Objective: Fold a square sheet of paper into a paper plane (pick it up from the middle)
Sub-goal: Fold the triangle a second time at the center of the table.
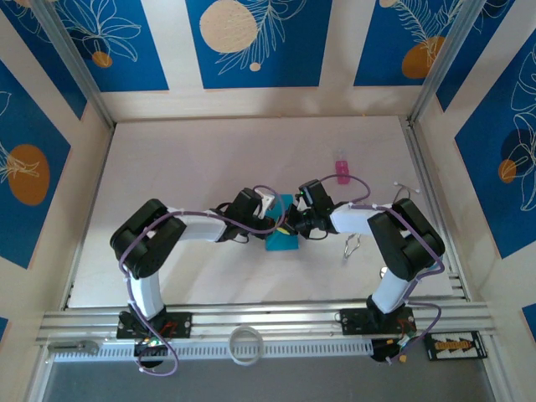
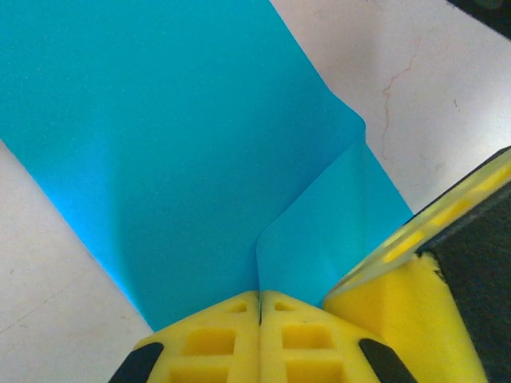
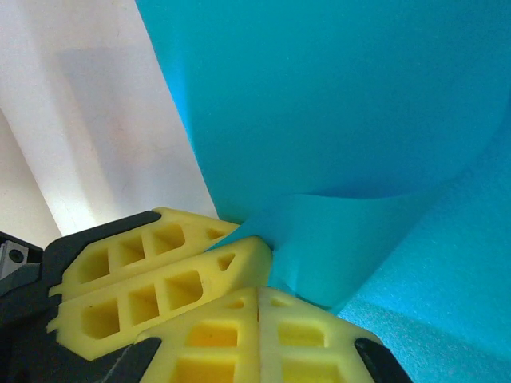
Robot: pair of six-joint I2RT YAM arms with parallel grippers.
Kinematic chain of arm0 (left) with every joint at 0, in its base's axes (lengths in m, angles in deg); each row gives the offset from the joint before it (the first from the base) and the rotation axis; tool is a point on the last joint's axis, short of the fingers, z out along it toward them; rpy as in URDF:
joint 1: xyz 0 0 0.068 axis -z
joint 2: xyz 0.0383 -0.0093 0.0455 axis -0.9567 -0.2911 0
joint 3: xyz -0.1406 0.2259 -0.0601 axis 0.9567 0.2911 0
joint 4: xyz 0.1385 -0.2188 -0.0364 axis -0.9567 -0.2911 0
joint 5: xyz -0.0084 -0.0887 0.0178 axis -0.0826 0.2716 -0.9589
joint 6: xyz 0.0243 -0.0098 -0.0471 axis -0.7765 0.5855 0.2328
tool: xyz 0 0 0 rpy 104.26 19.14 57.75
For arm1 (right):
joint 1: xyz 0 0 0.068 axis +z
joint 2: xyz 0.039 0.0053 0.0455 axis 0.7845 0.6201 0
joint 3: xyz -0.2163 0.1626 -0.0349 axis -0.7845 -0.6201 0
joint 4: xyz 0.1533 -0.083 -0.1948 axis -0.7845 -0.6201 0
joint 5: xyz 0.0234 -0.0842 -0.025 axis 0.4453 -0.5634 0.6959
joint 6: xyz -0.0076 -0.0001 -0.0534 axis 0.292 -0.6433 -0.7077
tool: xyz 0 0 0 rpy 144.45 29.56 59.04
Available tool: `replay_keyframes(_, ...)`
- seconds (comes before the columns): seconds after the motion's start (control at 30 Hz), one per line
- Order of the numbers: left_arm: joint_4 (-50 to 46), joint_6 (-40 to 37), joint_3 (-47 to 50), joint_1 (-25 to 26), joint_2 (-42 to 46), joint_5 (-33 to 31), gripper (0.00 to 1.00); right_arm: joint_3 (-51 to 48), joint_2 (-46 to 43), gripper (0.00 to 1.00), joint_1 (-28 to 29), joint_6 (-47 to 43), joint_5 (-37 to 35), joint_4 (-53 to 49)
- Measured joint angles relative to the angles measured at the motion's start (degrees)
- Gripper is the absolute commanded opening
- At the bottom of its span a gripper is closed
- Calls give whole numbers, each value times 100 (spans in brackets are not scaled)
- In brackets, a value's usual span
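- From above, the two arms reach inward and meet mid-table, the left gripper [image 1: 270, 219] and right gripper [image 1: 295, 224] tip to tip over the cyan-blue square sheet of paper [image 1: 282, 237].
- The overhead camera is too far off to show how the jaws stand. It does give the wider setting: a tiny pink object [image 1: 342, 172] well beyond the right gripper's jaws, on the pale table [image 1: 193, 167].
- The left wrist camera gives the close detail. The left gripper [image 2: 259, 297] has its yellow jaws pressed flat together, pinching the near edge of the sheet [image 2: 176, 144].
- Ahead of those jaws the paper spreads out wide and smooth. A folded flap rises just right of the seam, and the other gripper's yellow finger [image 2: 399, 291] touches that flap.
- The right wrist camera shows the right gripper [image 3: 257, 294] likewise closed tight, the sheet [image 3: 343, 104] gripped at the seam and curving up ahead of it.
- Just left of those jaws, the left gripper's yellow fingers [image 3: 152, 275] sit against the same paper edge.
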Motion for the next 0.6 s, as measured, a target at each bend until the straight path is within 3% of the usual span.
replay_keyframes(0.6, -166, -129, -103, 0, -33, 9, 0, -291, 87, 2, -96, -68, -122, 254)
